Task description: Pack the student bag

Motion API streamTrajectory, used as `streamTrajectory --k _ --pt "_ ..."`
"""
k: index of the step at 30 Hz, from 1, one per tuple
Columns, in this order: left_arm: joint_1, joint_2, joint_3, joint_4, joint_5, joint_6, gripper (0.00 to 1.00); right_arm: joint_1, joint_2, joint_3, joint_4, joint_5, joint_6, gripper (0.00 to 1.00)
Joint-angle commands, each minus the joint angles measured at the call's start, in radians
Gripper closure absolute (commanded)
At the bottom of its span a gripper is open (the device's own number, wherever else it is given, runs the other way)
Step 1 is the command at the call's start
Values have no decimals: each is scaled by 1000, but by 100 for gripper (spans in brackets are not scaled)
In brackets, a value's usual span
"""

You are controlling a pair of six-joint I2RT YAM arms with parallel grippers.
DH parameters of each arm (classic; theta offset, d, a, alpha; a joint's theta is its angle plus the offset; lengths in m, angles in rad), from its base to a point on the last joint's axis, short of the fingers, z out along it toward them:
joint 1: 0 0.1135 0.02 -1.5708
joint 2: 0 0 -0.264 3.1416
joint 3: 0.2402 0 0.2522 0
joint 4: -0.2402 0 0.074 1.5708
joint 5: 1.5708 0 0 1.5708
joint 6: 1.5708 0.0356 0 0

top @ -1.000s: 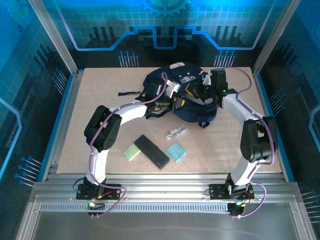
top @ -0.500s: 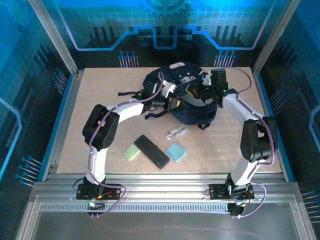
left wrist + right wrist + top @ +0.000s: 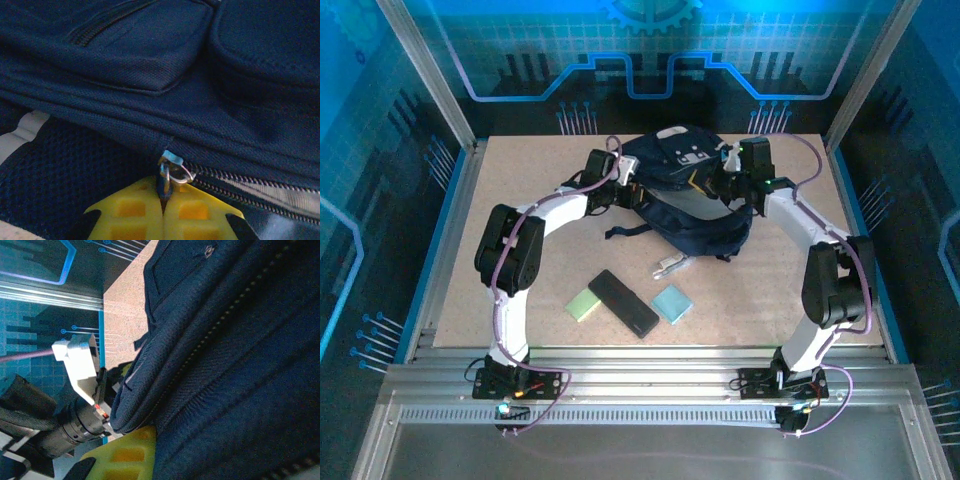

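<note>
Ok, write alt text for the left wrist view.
The left gripper, yellow fingers shut, pinches the metal zipper pull of the navy student bag, seen close up. The zipper runs right with pale tape beside it; dark mesh lies lower left.

Tiny silvery item (image 3: 671,265), indistinct

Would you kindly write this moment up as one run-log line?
left pincer: shut on zipper pull | right pincer: shut on student bag fabric | black case: unpacked

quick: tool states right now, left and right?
Left tool: closed, pinching the zipper pull of the student bag.
Right tool: closed, apparently on the student bag's fabric.
</note>
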Motion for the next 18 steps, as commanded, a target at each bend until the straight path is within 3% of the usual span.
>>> streamTrajectory --k 1,2,3,5,8,9,15,17,18 --pt "76 -21 27 -100 -215 -100 83 2 -26 52 8 -4 -31 100" --pt "76 -33 18 -104 -201 -111 62 5 -21 51 6 -3 -32 100" --pt "74 -54 4 -114 -184 -133 47 10 -17 49 1 -3 -29 95" --pt "74 -108 -48 -120 -140 -186 34 17 -16 35 -4 -4 -29 77" --pt "74 -227 -205 -55 -96 -282 15 26 -46 -29 -23 9 -36 41" --pt "74 -273 -273 -17 -92 -316 3 28 -60 -54 -31 12 -45 37" --pt "85 -494 -533 85 -124 -426 1 77 -160 -159 -218 29 -210 17" --pt "107 -539 -566 88 -129 -448 1 123 -193 -179 -286 27 -295 0" --pt "130 -559 -585 96 -127 -470 1 153 -206 -181 -333 35 -339 0"
